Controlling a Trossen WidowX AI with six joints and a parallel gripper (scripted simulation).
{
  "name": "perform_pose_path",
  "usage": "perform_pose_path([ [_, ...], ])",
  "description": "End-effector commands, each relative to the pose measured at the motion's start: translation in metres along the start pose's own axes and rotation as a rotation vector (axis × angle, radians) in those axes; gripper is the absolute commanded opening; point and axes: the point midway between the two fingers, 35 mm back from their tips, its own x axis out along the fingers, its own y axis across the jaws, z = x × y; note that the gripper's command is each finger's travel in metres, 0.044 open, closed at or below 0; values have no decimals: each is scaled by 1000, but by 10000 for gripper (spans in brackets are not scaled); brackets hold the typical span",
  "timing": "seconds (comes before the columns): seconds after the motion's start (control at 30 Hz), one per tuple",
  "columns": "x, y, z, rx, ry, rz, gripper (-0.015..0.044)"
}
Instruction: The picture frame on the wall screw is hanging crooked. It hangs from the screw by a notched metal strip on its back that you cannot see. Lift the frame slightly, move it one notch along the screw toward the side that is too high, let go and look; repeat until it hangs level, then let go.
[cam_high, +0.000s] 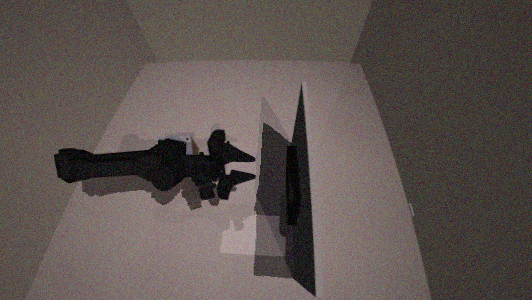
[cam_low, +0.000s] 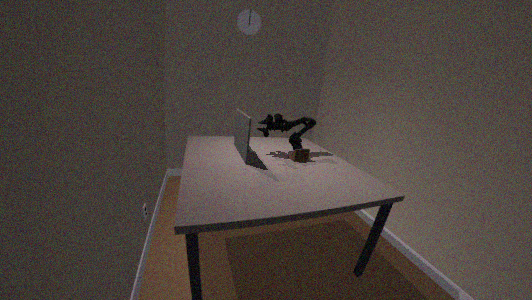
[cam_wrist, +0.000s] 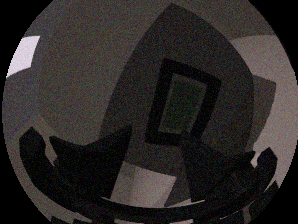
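The picture frame (cam_high: 291, 185) hangs on the arm-facing side of the upright wall panel (cam_high: 301, 150) (cam_low: 243, 135); from above it shows as a dark strip. In the wrist view the frame (cam_wrist: 157, 103) has a dark border around a greenish middle. It leans to the right there together with the panel (cam_wrist: 127, 63), so I cannot tell whether it hangs level. My gripper (cam_high: 252, 167) (cam_low: 262, 131) (cam_wrist: 156, 132) is open and empty. It is a short way back from the frame, at the frame's height, and does not touch it. The screw and notched strip are hidden.
The panel stands across the middle of the table (cam_high: 150, 240) (cam_low: 280, 195). The arm's base (cam_low: 300, 155) sits on the frame's side of the panel, well away from it, on the table. A round clock (cam_low: 249, 21) hangs on the room's back wall. The scene is dim.
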Motion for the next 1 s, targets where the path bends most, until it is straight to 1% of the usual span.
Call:
perform_pose_path([
  [0.0, -8, 21, 9, -13, -12, 12, 260],
  [0.1, -19, 38, 13, -25, -7, 11, 260],
  [0.2, -25, 45, 15, -32, -3, 10, 260],
  [0.27, -21, 43, 13, -23, -3, 22, 260],
  [0.37, -25, 45, 15, -32, -3, 10, 260],
  [0.97, -25, 45, 15, -32, -3, 10, 260],
])
